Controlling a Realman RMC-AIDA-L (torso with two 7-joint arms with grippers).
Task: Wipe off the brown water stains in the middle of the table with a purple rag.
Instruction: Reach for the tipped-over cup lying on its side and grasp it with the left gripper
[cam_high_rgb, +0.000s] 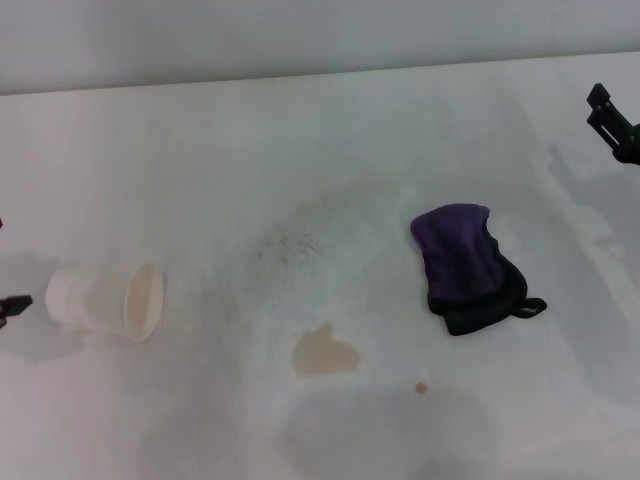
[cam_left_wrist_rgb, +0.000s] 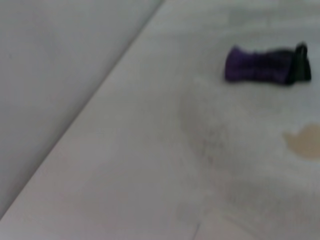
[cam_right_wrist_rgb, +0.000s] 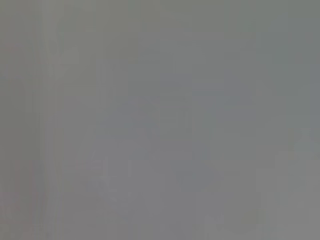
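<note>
- Nearest the robot, the brown water stains (cam_high_rgb: 325, 353) are seen on the table (cam_high_rgb: 300, 150): a pale tan, heart-ish puddle, flat and thin, with one tiny brown dot just off to its right. Nothing has been wiped yet, judging by how crisp the blotch edge looks.
- A bit farther back and to the right, the purple rag (cam_high_rgb: 462, 265) is found lying crumpled. It looks soft and bunched, purple on the far half, with black edging and a black loop at the near end. Its long axis runs roughly near-to-far, tilted slightly. It's apart from the stain, not touching it.
- The key relation: the rag is on the right half, so the right gripper (cam_high_rgb: 612, 122) is clearly the nearer one. From that gripper the rag lies toward the robot and inward to the left, and the stain is further on along that same diagonal. A grab-then-drag toward the near left is probably what's called for.
- Only a dark bit of the right gripper is seen at the far right edge, held well clear of the rag. Whether its jaws are apart can't be told. Nothing is being held, as far as can be seen.
- On the left, a white paper cup (cam_high_rgb: 105, 299) is tipped on its side, beige inside, mouth pointing right.
- A sliver of the left gripper (cam_high_rgb: 12, 305) is caught at the left edge by the cup, on the move; its jaws are apart.
</note>
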